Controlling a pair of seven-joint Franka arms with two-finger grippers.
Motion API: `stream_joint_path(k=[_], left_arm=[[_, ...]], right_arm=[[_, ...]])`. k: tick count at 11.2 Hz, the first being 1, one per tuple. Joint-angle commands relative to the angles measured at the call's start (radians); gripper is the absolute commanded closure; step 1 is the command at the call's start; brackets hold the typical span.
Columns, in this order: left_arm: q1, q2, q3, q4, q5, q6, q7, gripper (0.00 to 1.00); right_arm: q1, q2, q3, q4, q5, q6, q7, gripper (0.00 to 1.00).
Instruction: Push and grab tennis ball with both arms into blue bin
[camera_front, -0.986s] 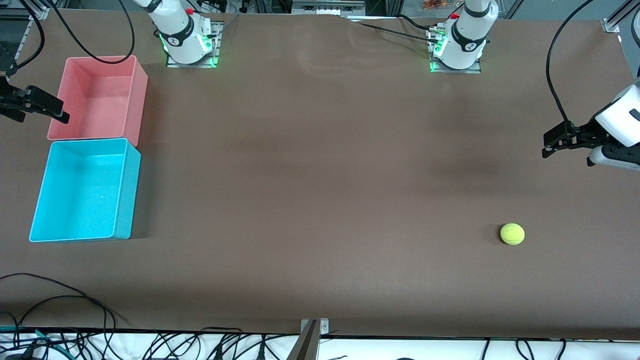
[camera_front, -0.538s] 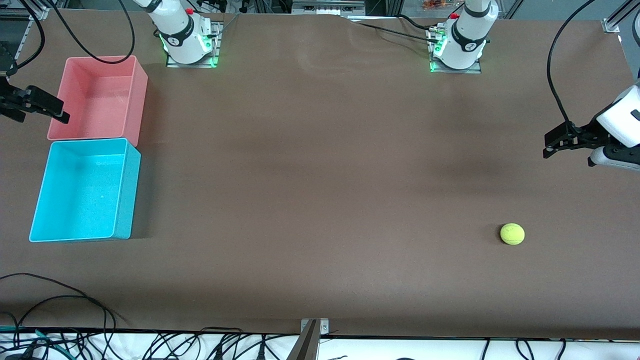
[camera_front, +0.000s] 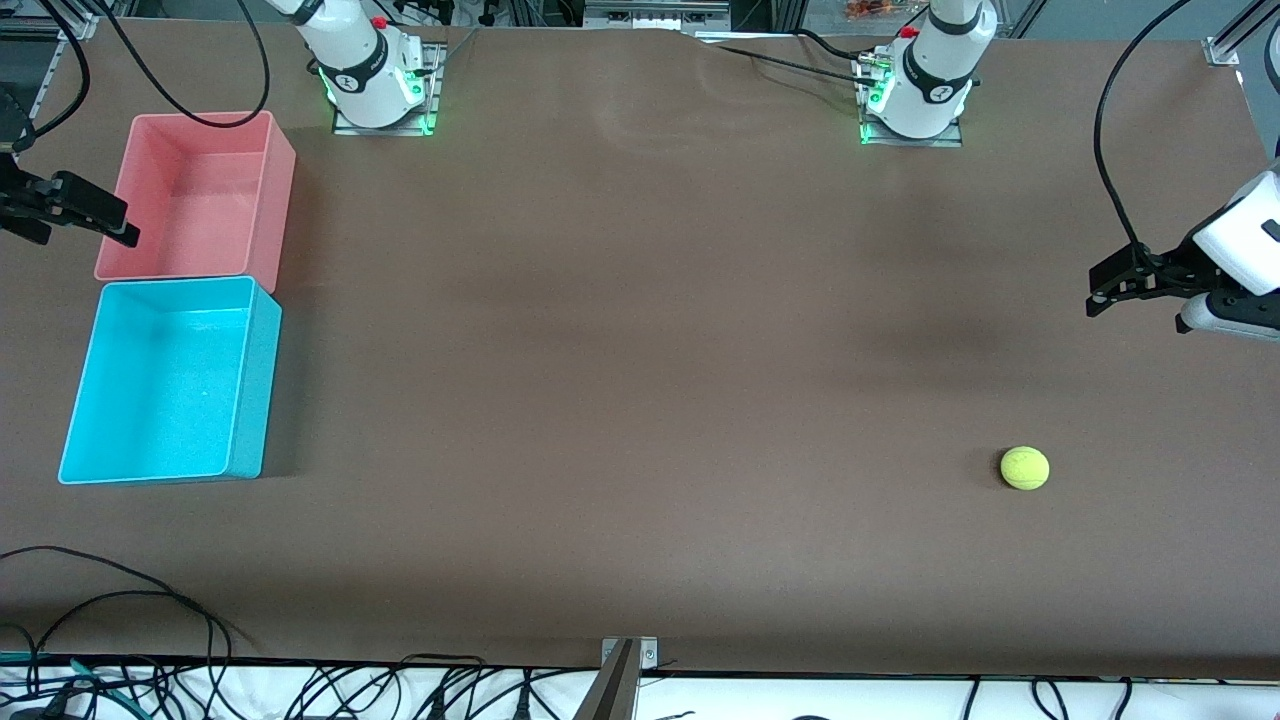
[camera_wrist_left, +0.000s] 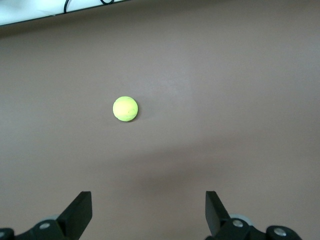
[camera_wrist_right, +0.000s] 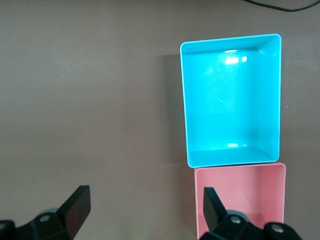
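A: Where was the tennis ball (camera_front: 1025, 468)?
B: On the desk (camera_front: 640, 400) toward the left arm's end, well apart from the blue bin (camera_front: 240, 380).
A: The end effectors?
B: Left end effector (camera_front: 1100, 290) and right end effector (camera_front: 118, 225) both hung wide, empty.

Readable text: none found.
Tennis ball (camera_front: 1025, 468): no legible brand mark.
Blue bin (camera_front: 245, 400): no label.
Arm bases: round emblems, too small to read.
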Motion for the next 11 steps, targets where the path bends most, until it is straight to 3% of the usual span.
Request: stream_joint_path(k=[1,11], left_arm=[[0.006,0.008,0.0,0.021,-0.009,-0.014,0.021,0.0],[0.006,0.019,0.0,0.018,-0.009,-0.015,0.018,0.0]], right_arm=[[0.001,0.002,0.001,0.016,-0.003,-0.01,0.005,0.0],[0.001,0.0,0.0,0.018,-0.003,-0.01,0.003,0.0]])
